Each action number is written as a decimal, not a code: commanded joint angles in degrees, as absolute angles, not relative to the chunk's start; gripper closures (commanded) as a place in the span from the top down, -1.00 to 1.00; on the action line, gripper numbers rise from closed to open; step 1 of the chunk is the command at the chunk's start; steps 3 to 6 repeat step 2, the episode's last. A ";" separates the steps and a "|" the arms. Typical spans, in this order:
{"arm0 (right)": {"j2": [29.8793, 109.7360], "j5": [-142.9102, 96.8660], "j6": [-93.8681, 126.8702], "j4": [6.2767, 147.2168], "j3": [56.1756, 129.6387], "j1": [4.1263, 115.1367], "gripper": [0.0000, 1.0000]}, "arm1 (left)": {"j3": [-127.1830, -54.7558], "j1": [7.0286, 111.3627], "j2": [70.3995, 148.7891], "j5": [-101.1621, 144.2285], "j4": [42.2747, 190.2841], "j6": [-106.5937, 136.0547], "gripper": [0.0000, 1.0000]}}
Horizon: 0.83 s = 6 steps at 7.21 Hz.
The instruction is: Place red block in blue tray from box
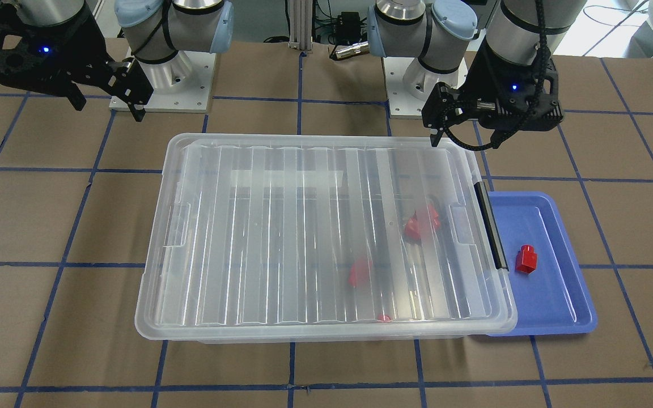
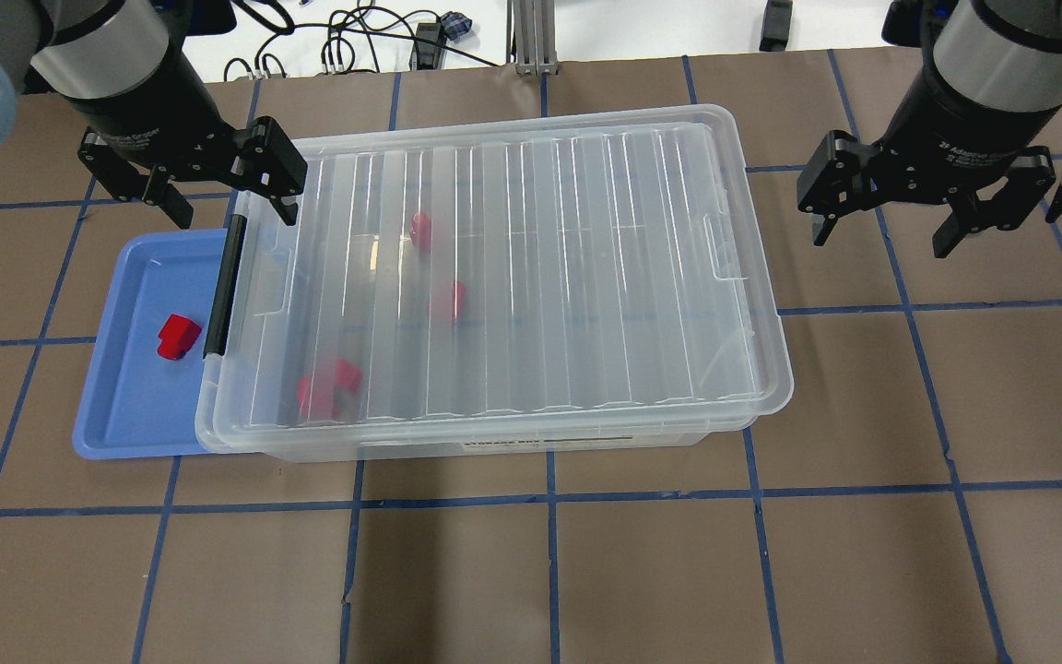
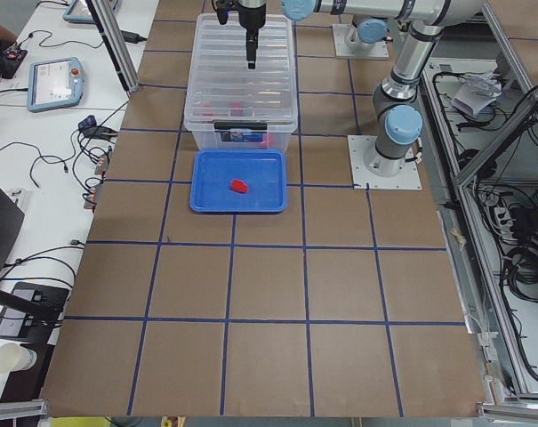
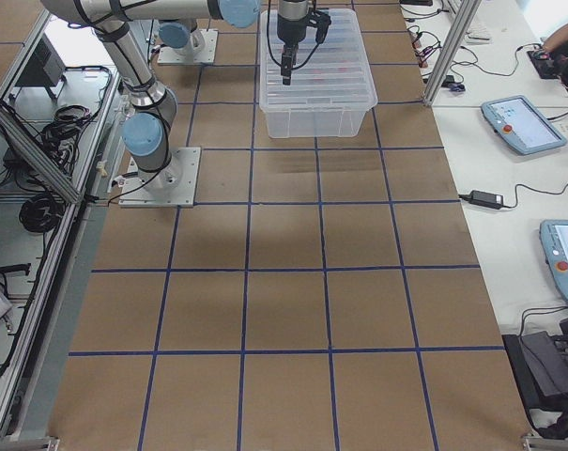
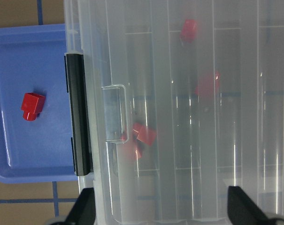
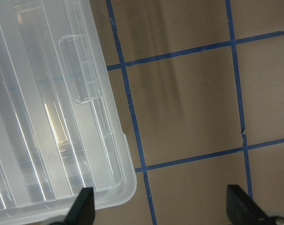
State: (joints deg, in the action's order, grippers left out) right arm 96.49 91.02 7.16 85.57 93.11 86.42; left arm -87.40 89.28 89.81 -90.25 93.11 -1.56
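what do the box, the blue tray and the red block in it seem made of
Box: clear, glossy plastic; blocks inside show through its ribbed lid, with glare streaks. Blue tray: opaque moulded plastic, probably; smooth, soft sheen, rounded rim. Red block: likely hard opaque plastic; crisp edges, moulded stud.

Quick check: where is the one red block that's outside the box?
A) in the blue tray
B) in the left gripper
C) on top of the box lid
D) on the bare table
A: the red block lies on the floor of the blue tray, touched by no gripper.
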 commanded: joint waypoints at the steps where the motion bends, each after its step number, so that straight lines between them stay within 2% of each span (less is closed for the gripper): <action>1: 96.50 90.88 6.42 85.78 93.16 86.57 1.00 | -87.45 89.47 88.69 -90.18 96.13 -1.41 1.00; 6: 96.42 90.88 6.42 85.87 93.16 86.66 1.00 | -87.36 89.47 89.29 -89.91 95.80 -1.06 1.00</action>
